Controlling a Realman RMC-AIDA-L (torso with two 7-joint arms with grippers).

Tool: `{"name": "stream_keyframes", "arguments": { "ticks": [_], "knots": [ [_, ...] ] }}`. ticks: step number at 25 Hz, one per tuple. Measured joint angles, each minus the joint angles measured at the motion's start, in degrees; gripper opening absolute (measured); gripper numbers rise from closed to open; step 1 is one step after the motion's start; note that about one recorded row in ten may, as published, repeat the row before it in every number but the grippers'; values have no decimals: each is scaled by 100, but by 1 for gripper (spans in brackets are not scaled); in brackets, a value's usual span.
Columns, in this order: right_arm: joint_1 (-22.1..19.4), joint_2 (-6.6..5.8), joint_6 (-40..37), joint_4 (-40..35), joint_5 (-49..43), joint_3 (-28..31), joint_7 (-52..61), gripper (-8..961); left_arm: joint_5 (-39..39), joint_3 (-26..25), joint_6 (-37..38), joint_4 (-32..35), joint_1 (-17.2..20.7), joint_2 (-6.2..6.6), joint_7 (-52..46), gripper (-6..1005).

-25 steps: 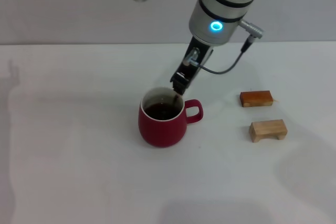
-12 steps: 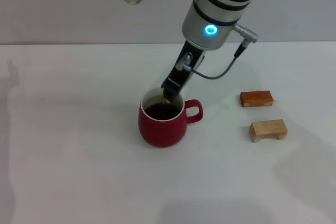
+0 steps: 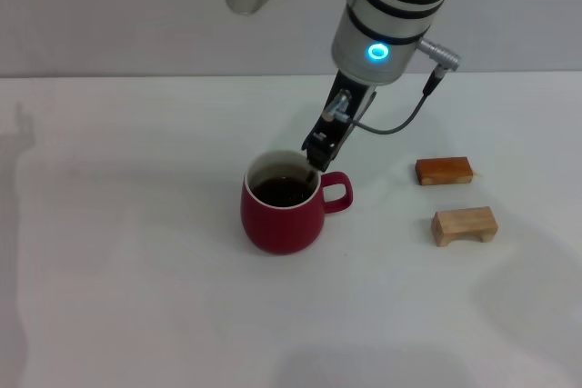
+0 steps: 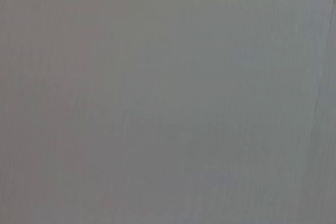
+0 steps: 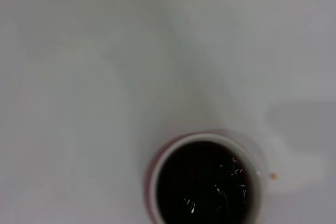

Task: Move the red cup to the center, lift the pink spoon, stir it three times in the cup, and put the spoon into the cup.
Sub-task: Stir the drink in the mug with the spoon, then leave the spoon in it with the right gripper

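Observation:
The red cup (image 3: 280, 220) stands on the white table near the middle, handle to the right, with dark liquid inside. My right gripper (image 3: 317, 157) hangs slanted over the cup's far right rim, just above the handle, its fingers pressed together. The pink spoon is almost wholly hidden by the fingers; only a short thin stub reaches from the fingertips down inside the rim. The right wrist view looks straight down into the red cup (image 5: 205, 182), where the liquid is rippled. My left gripper is out of view; its wrist view is plain grey.
Two small wooden blocks lie right of the cup: a reddish one (image 3: 445, 170) and a pale one (image 3: 465, 224) in front of it. A grey cable loops from the right wrist (image 3: 391, 124). White table (image 3: 136, 252) spreads to the left and front.
The right gripper swung left along the cup's far rim, then back to the right, ending over the rim by the handle. The cup and blocks stayed put.

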Motion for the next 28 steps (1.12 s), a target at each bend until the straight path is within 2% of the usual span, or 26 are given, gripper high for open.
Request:
{"name": "stream_keyframes", "arguments": {
  "ticks": [5, 10, 28],
  "knots": [
    [9, -5, -135, 15, 358, 24, -82, 136, 0, 0, -2, -1, 2, 0, 0, 575],
    [11, -10, -430, -49, 343, 12, -63, 137, -1, -9, 10, -1, 13, 0, -7, 575],
    [-2, 25, -462, -208, 296, -153, -86, 161, -1, -18, 30, 1, 28, 1, -88, 575]
  ]
}}
